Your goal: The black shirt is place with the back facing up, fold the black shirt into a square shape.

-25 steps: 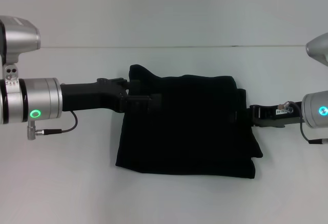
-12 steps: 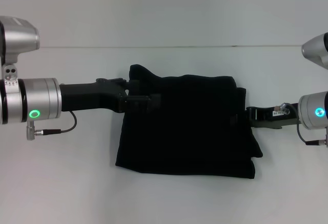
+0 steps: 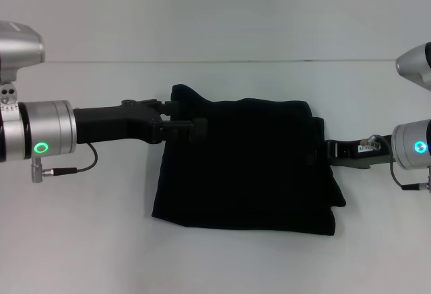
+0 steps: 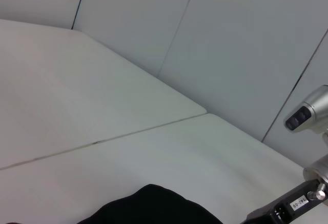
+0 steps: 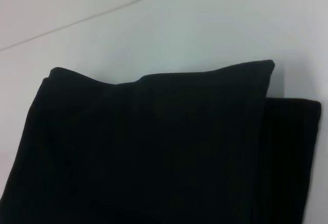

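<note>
Head view: black shirt point(image 3: 246, 166), folded to a near-square bundle at frame centre on the white desk point(image 3: 215, 260), flanked by left gripper point(image 3: 196, 126) at its upper-left edge and right gripper point(image 3: 322, 153) at its right edge, apparently squaring the fold; left jaws open, right jaws' state cannot be told.

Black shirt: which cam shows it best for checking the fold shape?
Head view: the whole black shirt shows as a roughly square folded block on the table, with all of its edges in frame. The right wrist view shows only one edge and its corners close up; the left wrist view catches just a sliver.
</note>
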Action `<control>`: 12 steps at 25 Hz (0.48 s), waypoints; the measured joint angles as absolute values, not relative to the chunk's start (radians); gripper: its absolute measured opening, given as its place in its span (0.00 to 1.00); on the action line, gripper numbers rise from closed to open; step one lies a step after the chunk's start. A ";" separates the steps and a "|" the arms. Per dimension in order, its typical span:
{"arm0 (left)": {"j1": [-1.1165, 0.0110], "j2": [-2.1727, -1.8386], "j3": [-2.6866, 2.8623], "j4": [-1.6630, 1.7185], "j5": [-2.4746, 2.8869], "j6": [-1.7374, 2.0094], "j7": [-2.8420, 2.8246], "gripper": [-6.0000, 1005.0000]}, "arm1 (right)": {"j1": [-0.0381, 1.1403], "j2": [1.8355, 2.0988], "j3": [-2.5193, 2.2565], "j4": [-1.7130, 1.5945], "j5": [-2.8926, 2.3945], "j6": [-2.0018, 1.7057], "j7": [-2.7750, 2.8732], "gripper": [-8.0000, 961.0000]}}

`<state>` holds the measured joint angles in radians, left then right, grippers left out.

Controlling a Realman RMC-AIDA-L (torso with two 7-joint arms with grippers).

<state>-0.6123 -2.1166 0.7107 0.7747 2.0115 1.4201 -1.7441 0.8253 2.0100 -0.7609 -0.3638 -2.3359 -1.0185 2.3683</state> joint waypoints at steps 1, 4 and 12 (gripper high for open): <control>-0.612 -2.116 0.711 0.775 2.011 1.420 -1.744 0.92 | 0.825 2.010 -0.761 -0.364 -2.336 -1.019 2.368 0.10; -0.612 -2.116 0.710 0.775 2.012 1.420 -1.744 0.92 | 0.825 2.010 -0.761 -0.365 -2.336 -1.019 2.367 0.10; -0.612 -2.115 0.710 0.775 2.012 1.420 -1.744 0.92 | 0.830 2.006 -0.759 -0.371 -2.334 -0.985 2.363 0.10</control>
<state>-0.6120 -2.1153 0.7102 0.7748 2.0116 1.4198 -1.7442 0.8300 2.0056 -0.7590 -0.3712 -2.3339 -0.9854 2.3632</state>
